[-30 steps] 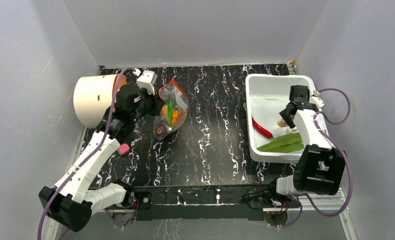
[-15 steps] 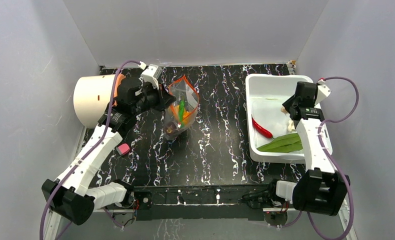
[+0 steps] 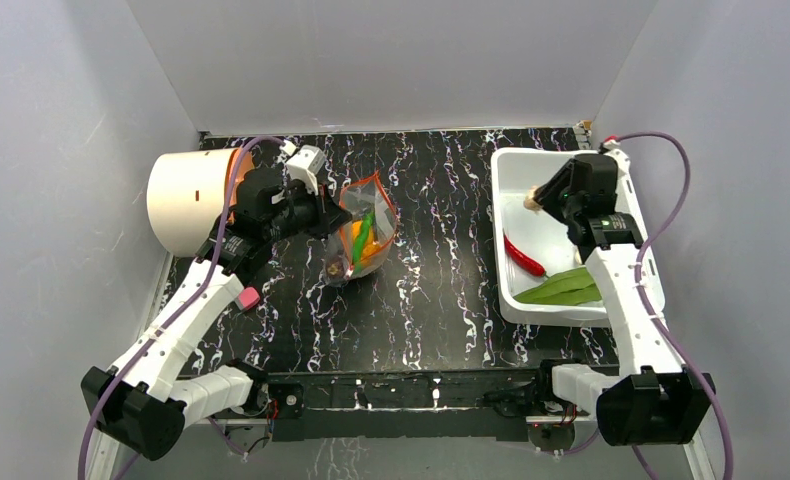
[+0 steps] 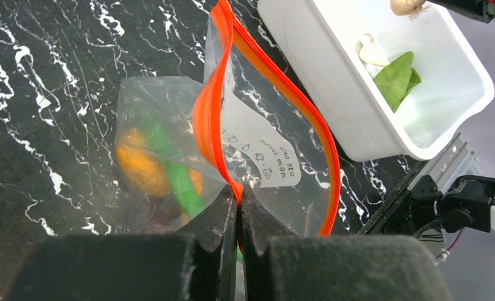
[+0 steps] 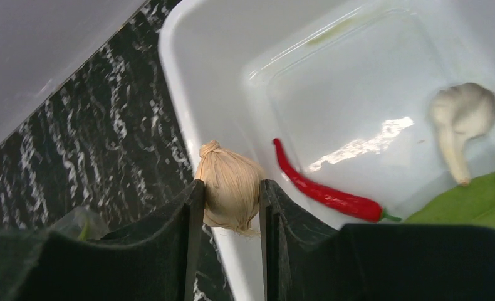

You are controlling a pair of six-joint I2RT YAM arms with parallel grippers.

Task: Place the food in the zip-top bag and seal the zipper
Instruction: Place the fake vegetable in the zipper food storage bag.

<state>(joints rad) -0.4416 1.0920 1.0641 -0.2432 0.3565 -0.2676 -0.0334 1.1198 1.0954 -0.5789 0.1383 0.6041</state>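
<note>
My left gripper (image 4: 239,195) is shut on the orange-red zipper (image 4: 215,119) of the clear zip-top bag (image 3: 364,228) and holds its mouth open. Inside the bag lie an orange fruit (image 4: 138,166), a slim green pepper (image 4: 173,169) and a dark maroon piece (image 3: 337,268). My right gripper (image 5: 229,191) is shut on a tan garlic-like bulb (image 5: 229,185), held above the left wall of the white bin (image 3: 512,160); it also shows in the top view (image 3: 537,197). A red chilli (image 5: 323,188) and a whitish garlic piece (image 5: 461,116) lie in the bin.
A cream cylinder with an orange rim (image 3: 186,200) lies at the back left, just behind my left arm. Green leaves (image 3: 566,287) lie in the bin's near end. A small pink block (image 3: 247,297) sits on the black marbled table (image 3: 441,270).
My right gripper has lifted the tan bulb out of the bin and swung left toward the bin's left wall. My left gripper has shifted the bag slightly right and nearer.
</note>
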